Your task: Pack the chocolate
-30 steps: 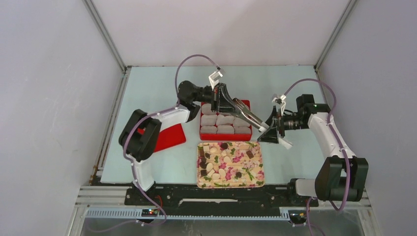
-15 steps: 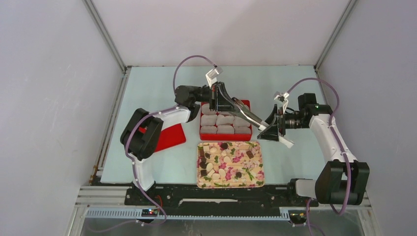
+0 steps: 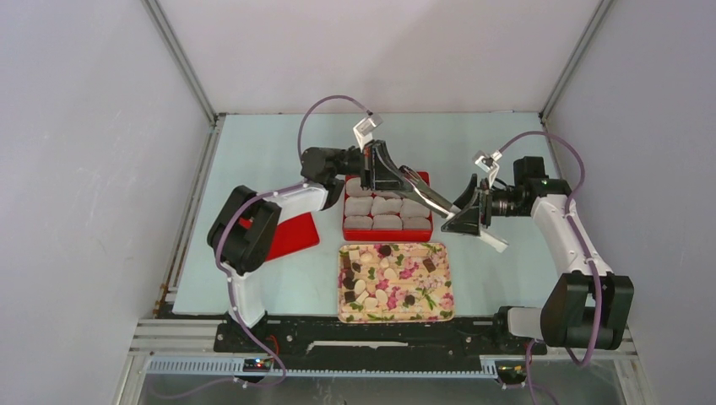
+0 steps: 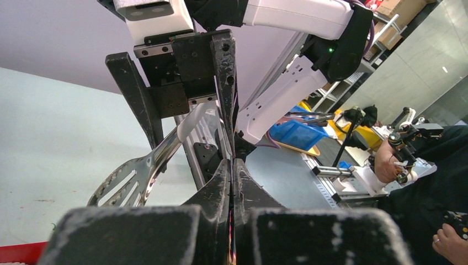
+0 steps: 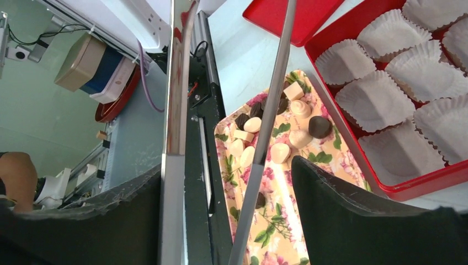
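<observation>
Many small chocolates [image 5: 319, 126], pale and dark, lie loose on a flowered tray [image 3: 439, 291] at the near edge of the pale counter [image 3: 270, 152]. Just beyond the tray stands a red box [image 3: 387, 236] lined with rows of white paper cups [image 3: 387, 205]. Over the box's right side, the left tool [image 4: 232, 176] is pinched tight on metal tongs [image 3: 426, 196], whose arms pass between the right tool's [image 5: 226, 165] widely parted jaws. A red lid [image 3: 291, 236] lies left of the box.
</observation>
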Action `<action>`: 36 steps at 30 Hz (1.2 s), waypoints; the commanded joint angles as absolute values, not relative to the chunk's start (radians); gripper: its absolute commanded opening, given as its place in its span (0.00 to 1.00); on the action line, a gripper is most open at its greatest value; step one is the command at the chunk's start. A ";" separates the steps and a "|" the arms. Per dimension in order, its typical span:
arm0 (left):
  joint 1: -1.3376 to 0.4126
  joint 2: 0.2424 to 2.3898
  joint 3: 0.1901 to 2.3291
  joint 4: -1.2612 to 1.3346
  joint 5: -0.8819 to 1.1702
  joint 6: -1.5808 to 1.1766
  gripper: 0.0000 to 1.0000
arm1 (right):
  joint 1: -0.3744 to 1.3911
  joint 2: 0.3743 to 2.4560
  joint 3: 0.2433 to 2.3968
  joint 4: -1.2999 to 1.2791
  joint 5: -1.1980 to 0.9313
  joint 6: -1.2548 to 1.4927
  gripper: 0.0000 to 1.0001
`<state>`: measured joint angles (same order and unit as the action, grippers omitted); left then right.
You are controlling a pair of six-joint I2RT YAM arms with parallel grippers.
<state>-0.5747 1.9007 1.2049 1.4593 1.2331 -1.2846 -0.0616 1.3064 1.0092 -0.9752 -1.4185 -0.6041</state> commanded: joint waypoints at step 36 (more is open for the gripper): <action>-0.459 1.591 1.319 -0.180 0.647 0.111 0.82 | -0.049 1.244 1.068 -0.761 -0.644 -0.506 0.27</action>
<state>-0.4572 1.7031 1.2057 0.3267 0.9161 -0.3496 -0.0727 1.2945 1.0069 -0.7948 -0.9195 -0.4713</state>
